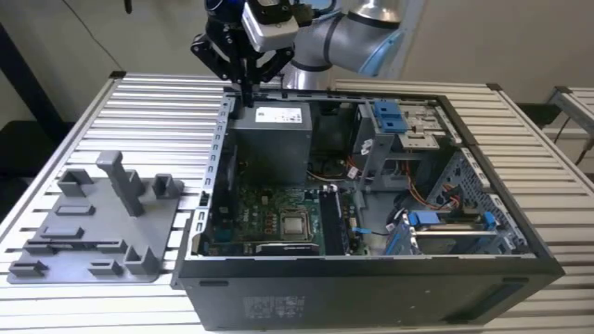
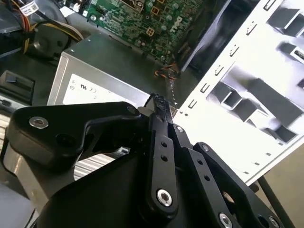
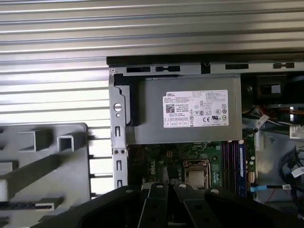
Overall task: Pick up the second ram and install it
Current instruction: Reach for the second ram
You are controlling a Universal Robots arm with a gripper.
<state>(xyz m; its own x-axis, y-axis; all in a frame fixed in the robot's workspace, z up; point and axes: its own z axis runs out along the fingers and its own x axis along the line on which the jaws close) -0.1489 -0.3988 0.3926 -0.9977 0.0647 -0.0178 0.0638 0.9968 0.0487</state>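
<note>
Fingers [image 2: 159, 142] closed together, arm [image 1: 357, 31] reaching down over power supply [image 1: 271, 139].

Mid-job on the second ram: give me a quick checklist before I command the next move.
1. Gripper open for a pick: not ok, fingers look shut, nothing between them.
2. Second ram seated in gray holder: ok, a dark stick lies in its slot.
3. Gripper above the ram: not ok, it hangs over the case rim beside the power supply.
4. Free memory slot on the motherboard: cannot tell.
</note>
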